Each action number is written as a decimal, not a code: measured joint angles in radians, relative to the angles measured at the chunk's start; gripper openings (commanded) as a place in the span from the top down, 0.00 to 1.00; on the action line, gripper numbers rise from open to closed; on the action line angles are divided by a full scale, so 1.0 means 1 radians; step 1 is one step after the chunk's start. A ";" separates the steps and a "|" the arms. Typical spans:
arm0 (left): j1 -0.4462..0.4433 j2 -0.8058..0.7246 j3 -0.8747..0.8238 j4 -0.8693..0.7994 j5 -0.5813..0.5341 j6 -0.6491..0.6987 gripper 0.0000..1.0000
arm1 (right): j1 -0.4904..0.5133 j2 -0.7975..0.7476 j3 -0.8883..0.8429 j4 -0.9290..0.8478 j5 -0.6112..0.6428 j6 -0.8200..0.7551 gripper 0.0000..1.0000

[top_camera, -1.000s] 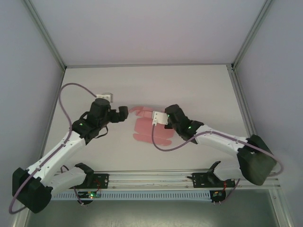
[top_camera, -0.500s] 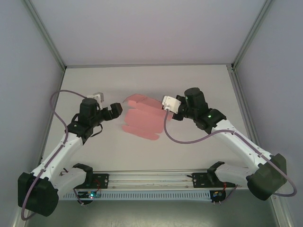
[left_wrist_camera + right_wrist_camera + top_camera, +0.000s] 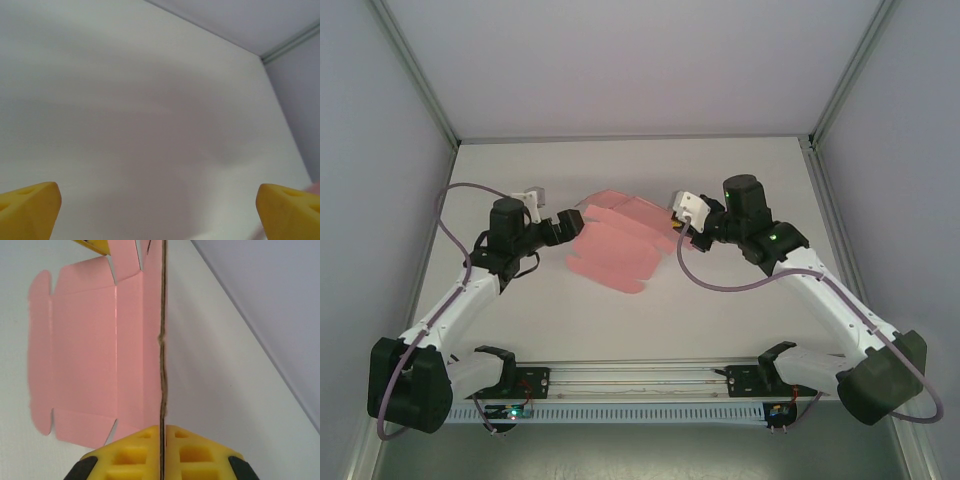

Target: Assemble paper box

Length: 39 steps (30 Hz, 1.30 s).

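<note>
The paper box is a flat pink die-cut sheet with flaps, raised off the white table and tilted. My right gripper is shut on its right edge. In the right wrist view the yellow fingers pinch the card's edge at the gripper, and the sheet spreads away to the left. My left gripper is open at the sheet's left edge. Its yellow fingertips stand far apart in the left wrist view, with nothing between them at the gripper.
White walls with metal corner posts close in the table on three sides. A rail with the arm bases runs along the near edge. Purple cables loop beside both arms.
The right arm has lifted the pink sheet. The sheet now spreads further left. The left gripper has stayed near the sheet's left edge.
</note>
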 measured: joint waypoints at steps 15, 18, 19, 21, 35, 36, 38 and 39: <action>-0.024 0.153 0.002 0.155 0.209 0.042 0.04 | 0.000 0.037 0.008 0.000 -0.068 0.048 1.00; -0.053 0.183 0.024 0.161 0.221 0.060 0.14 | -0.005 0.041 0.008 -0.002 -0.076 0.051 1.00; -0.061 0.192 0.030 0.167 0.229 0.065 0.20 | -0.007 0.043 0.008 -0.002 -0.076 0.052 1.00; -0.077 0.210 0.043 0.182 0.249 0.075 0.30 | -0.009 0.052 0.008 -0.003 -0.076 0.055 1.00; -0.147 0.248 0.138 0.066 0.252 0.025 0.48 | 0.155 0.055 -0.001 0.050 0.228 -0.037 1.00; -0.160 0.249 0.149 0.055 0.248 0.018 0.48 | 0.169 0.060 -0.003 0.050 0.260 -0.045 1.00; -0.176 0.249 0.165 0.039 0.240 0.003 0.48 | 0.197 0.076 -0.006 0.053 0.324 -0.063 1.00; -0.179 0.249 0.168 0.033 0.231 -0.005 0.47 | 0.208 0.083 -0.007 0.060 0.347 -0.069 1.00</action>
